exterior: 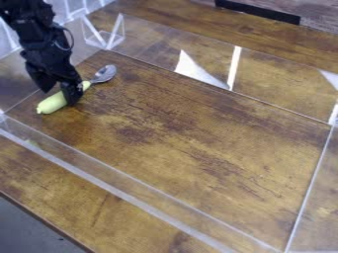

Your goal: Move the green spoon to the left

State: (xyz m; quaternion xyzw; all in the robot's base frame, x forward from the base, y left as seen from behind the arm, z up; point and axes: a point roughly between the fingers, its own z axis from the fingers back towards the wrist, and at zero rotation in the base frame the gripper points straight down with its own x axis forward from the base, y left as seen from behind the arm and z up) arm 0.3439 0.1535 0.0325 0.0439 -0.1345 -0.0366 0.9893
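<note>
The green spoon lies flat on the wooden surface at the far left, its yellow-green handle [51, 103] pointing to the lower left and its silver bowl [103, 73] to the upper right. My black gripper [55, 87] hangs straight over the middle of the spoon. Its fingers stand apart on either side of the handle and look open, no longer clamping it. The arm hides part of the middle of the handle.
A low clear acrylic wall [158, 203] runs along the front of the wooden table [199, 128], with another at the left edge [14, 124]. Upright clear panels [211, 67] stand at the back, and a further wall is at the right [317, 188].
</note>
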